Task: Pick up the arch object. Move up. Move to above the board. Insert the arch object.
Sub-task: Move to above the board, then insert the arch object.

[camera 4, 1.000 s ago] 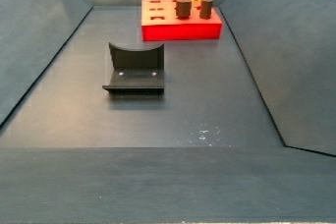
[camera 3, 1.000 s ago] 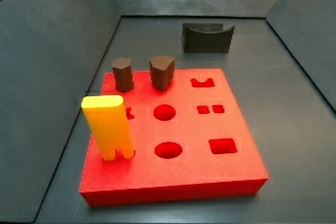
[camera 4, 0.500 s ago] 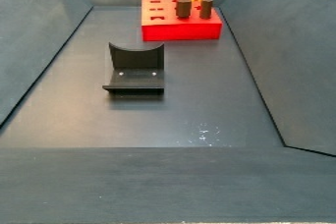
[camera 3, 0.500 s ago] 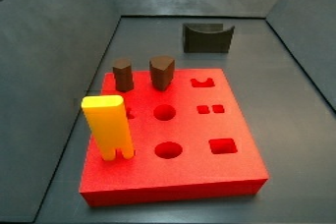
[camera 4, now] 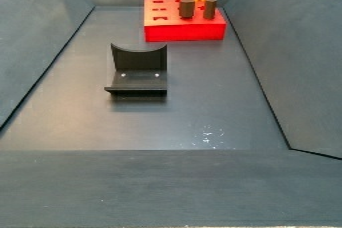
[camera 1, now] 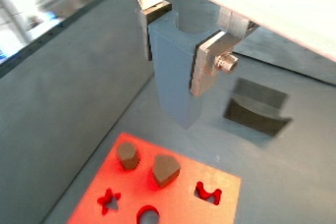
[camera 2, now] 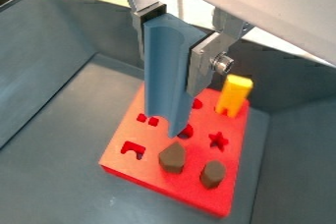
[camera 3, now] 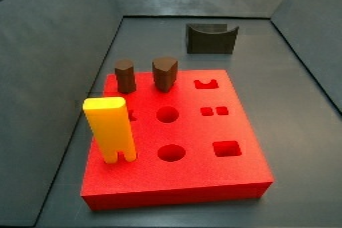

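Note:
In both wrist views my gripper point(camera 1: 182, 41) point(camera 2: 178, 46) is shut on the arch object point(camera 1: 178, 81) point(camera 2: 164, 81), a tall, slim, pale blue-grey block that hangs upright between the silver fingers. It is held in the air above the board point(camera 1: 184, 159) point(camera 2: 125, 162), a thick red slab with cut-out holes. In a wrist view the block's lower end hangs over the board's middle holes. The board also shows in both side views point(camera 3: 201, 177) point(camera 4: 181, 32). Neither side view shows the gripper or the arch object.
A yellow two-legged block point(camera 3: 107, 127) point(camera 2: 234, 95) stands in the board. Two dark pegs point(camera 3: 124, 76) point(camera 3: 164, 73) stand in it too. The dark fixture point(camera 3: 210, 37) point(camera 4: 136, 69) stands on the grey floor apart from the board. Sloped grey walls surround the floor.

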